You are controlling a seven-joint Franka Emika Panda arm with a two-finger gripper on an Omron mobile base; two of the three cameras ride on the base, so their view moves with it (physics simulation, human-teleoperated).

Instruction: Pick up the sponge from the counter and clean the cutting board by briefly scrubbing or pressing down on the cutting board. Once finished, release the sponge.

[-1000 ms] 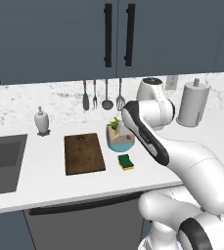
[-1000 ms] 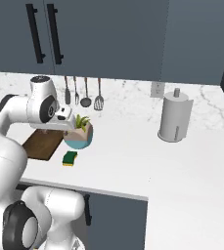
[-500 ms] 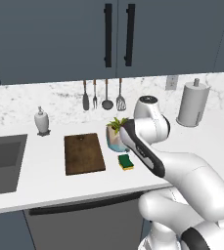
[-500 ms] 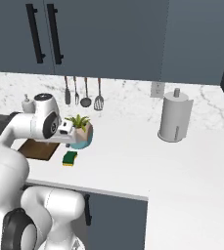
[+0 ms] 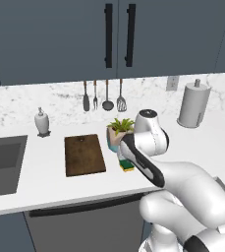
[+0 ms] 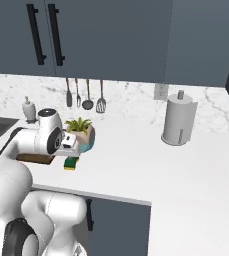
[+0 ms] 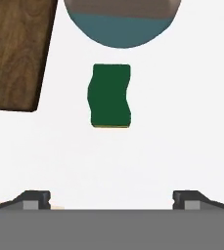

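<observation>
Your gripper (image 7: 111, 197) hung spread wide with nothing between its fingertips, low in the hand view. The sponge (image 7: 109, 96) lay green side up on the counter (image 7: 182, 122), centre frame, apart from both tips. The cutting board (image 7: 13, 51) filled the upper left; a teal plant pot (image 7: 121, 27) sat just above the sponge.

Sponge (image 7: 110, 95) near centre, green top facing camera, wavy long sides, thin yellow edge at its lower end. Lies flat on white table (image 7: 182, 127). Board (image 7: 14, 51) upper left, dark brown wood, apart from sponge. Teal bowl-shaped pot (image 7: 122, 22) at top, just beyond sponge. Gripper (image 7: 111, 199) fingertips wide apart at bottom, sponge between their lines, untouched.
</observation>
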